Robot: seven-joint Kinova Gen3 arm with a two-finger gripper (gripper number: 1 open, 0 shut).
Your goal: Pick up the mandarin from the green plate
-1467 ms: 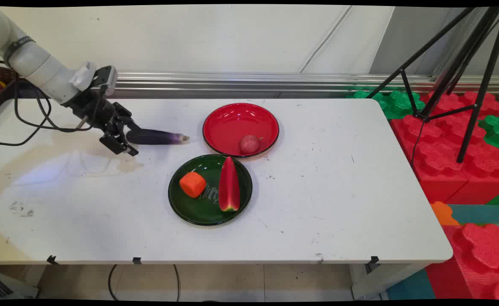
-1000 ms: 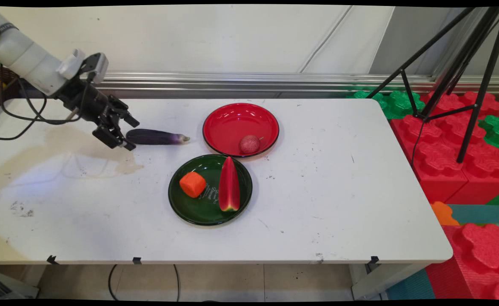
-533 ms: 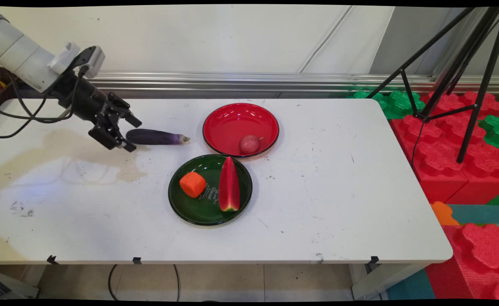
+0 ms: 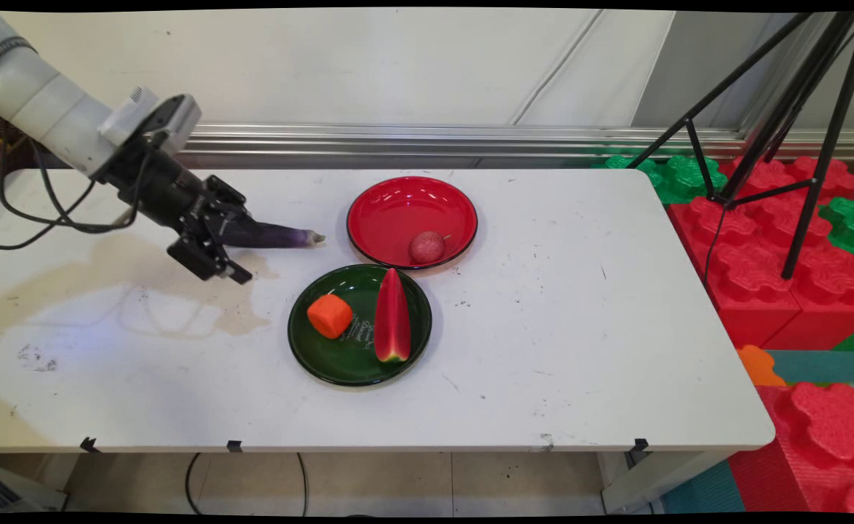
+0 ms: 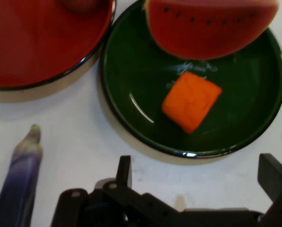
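From the fixed camera above the table I see the gripper well above the left part, its two fingers spread apart and holding nothing. It sits over the thick end of the eggplant, which lies flat with its pale tip pointing toward the red plate. Half a second ago the gripper stood just left of the eggplant, clear of it; now it has moved right and higher, covering that end. The eggplant itself has not shifted. A small reddish fruit rests in the red plate. The green plate lies just in front, carrying an orange block and a watermelon slice; none of these has moved.

From the hand camera I see the gripper's fingers wide apart at the bottom edge. The eggplant lies to the left, outside the fingers. Beyond them sits the green plate with the orange block and watermelon slice, and the red plate at upper left.
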